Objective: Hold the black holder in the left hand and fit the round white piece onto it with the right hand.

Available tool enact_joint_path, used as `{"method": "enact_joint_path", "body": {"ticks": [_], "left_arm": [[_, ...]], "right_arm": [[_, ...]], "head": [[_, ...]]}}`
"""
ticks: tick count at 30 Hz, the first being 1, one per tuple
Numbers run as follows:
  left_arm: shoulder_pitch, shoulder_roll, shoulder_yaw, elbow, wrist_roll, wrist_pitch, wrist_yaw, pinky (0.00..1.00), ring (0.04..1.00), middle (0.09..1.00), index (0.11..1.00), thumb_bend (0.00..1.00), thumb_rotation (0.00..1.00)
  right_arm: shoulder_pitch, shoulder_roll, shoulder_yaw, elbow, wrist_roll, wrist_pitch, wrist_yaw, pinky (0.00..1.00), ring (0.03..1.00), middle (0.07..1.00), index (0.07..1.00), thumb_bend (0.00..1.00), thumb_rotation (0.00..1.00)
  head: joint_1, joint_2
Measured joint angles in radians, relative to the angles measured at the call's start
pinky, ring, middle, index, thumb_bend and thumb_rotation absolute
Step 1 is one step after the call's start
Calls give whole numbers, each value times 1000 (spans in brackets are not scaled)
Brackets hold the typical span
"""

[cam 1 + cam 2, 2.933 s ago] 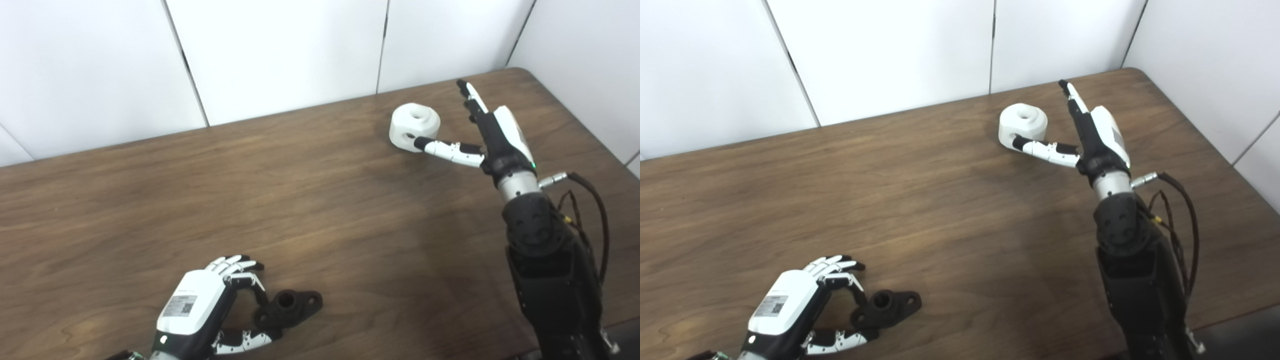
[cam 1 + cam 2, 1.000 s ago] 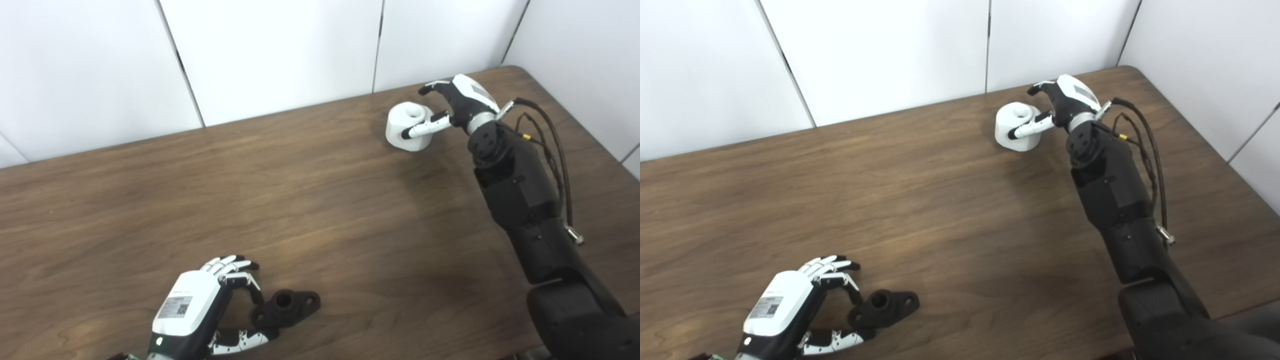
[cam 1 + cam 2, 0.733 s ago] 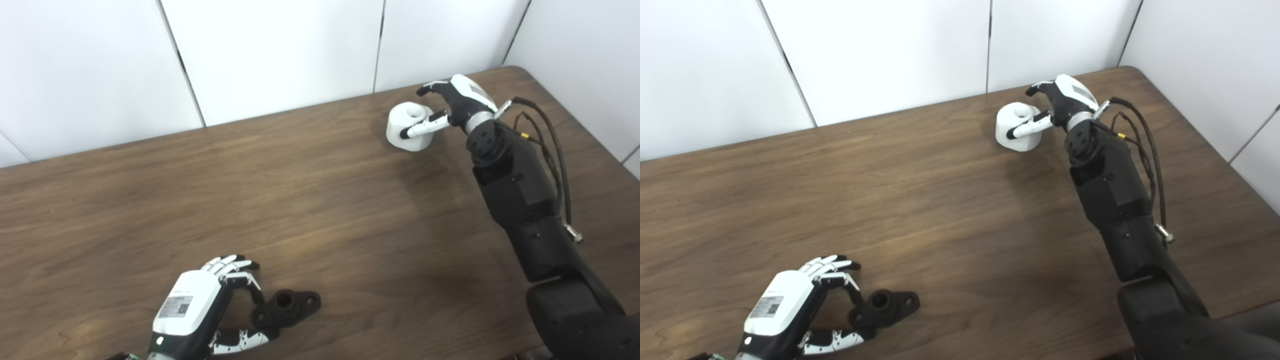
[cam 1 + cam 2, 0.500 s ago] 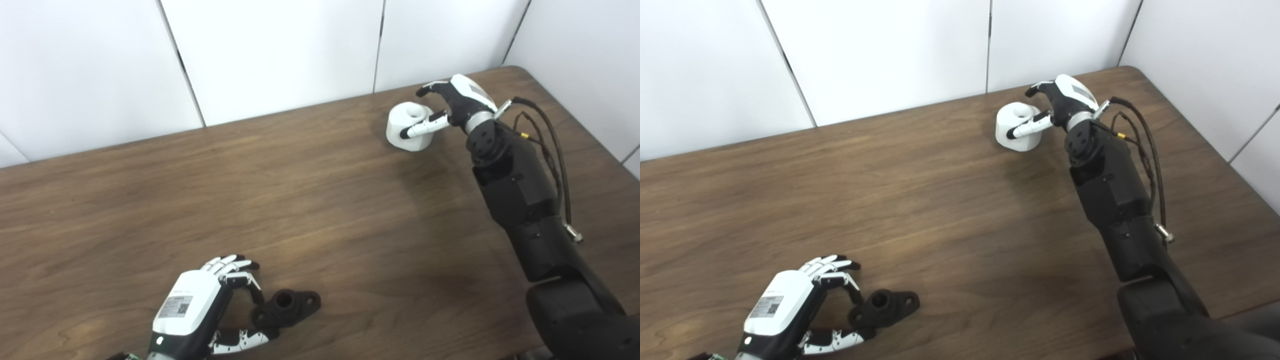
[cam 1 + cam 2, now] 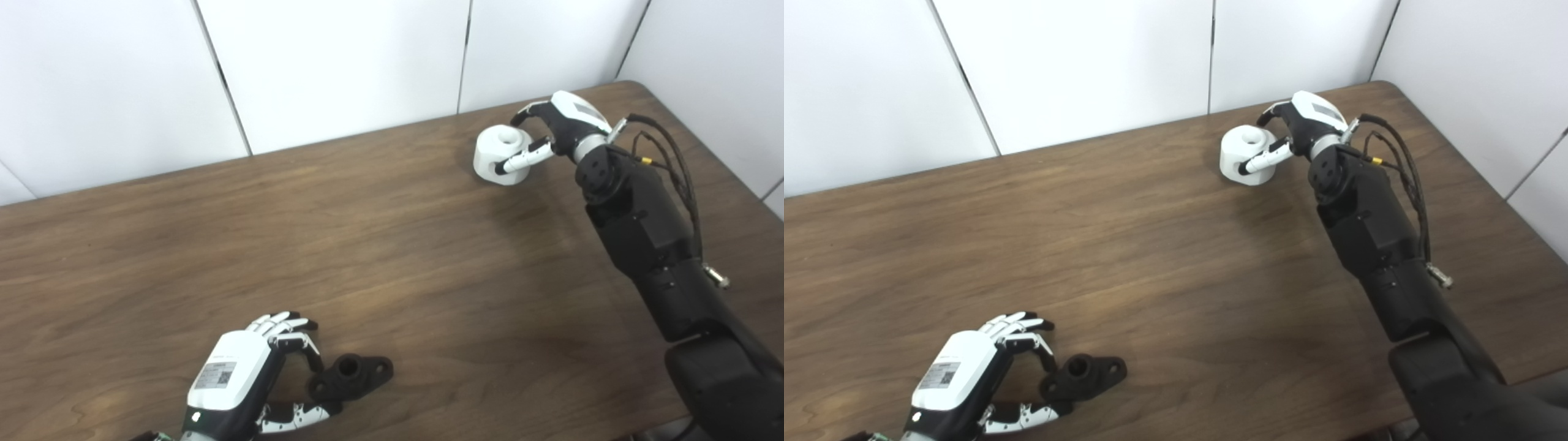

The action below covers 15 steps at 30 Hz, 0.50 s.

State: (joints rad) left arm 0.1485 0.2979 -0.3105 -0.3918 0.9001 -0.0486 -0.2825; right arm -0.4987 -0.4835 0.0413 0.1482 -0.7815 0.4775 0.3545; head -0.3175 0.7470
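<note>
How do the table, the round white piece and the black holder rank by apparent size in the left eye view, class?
1. table, by far the largest.
2. black holder and round white piece: they look alike in size, and the holder lies nearer the camera, so I leave them unranked.

From my remote seat I look down on a dark brown wooden table [image 5: 380,245] with a visible grain running across it and a rounded far right corner. Behind it stands a wall of plain white panels [image 5: 343,61], split by thin dark seams that lean slightly in the view. A second white wall [image 5: 1482,79] closes the right side. The light is soft and even, leaving faint shadows on the tabletop.
</note>
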Motion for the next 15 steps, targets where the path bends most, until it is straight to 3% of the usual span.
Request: {"method": "enact_joint_path", "body": {"ticks": [15], "left_arm": [[0, -3, 1, 0, 3, 0, 1, 879, 877, 806, 490, 514, 57]], "right_arm": [[0, -8, 12, -1, 54, 0, -28, 824, 958, 853, 687, 780, 274]], "head": [[6, 3]]}}
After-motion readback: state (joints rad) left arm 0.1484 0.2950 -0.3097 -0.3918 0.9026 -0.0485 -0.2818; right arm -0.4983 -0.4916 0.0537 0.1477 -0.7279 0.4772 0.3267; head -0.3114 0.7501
